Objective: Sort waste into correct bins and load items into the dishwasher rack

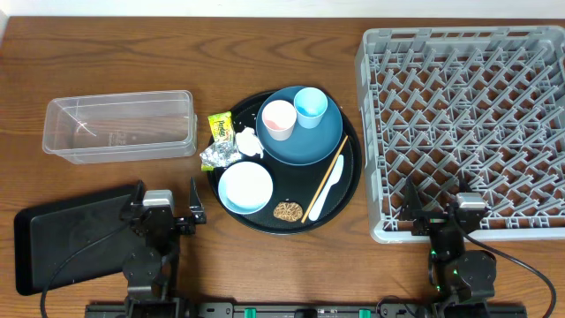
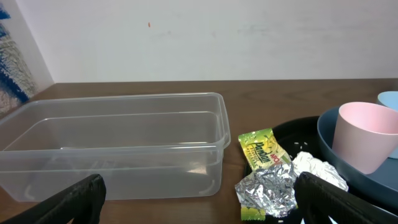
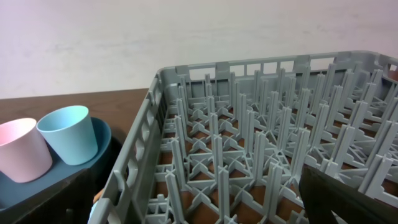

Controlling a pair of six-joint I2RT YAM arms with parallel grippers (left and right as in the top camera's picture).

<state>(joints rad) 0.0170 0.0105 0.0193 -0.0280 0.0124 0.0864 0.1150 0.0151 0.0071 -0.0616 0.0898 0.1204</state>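
Looking down on a wooden counter (image 1: 177, 53), two robot arms rest at its near edge. The left hand (image 1: 165, 196) has its fingers spread wide and grips nothing. It sits just beside a shallow black tray (image 1: 71, 238) at the near left corner. Beyond them lies a clear plastic tub (image 1: 119, 128), set lengthwise.

The right hand (image 1: 466, 199) is likewise spread wide and grips nothing. It sits at the near edge of the grey dishwasher rack (image 1: 468, 115), a large lattice crate filling the right side.

Between tub and rack sits a round black tray (image 1: 349, 190). On its far half rests a dark-blue plate (image 1: 305, 146) carrying a pink cup (image 1: 278, 118) and a light-blue cup (image 1: 311, 107), both upright and side by side. At the near left of the round tray stands a light-blue bowl (image 1: 245, 187), white inside.

A wooden chopstick (image 1: 327, 175) and a white spoon (image 1: 314, 210) lie slanted together along the right side. A brown food scrap (image 1: 287, 211) sits at the near rim. At the left rim cluster a yellow-green wrapper (image 1: 220, 126), crumpled foil (image 1: 216, 155) and a white tissue (image 1: 247, 141).
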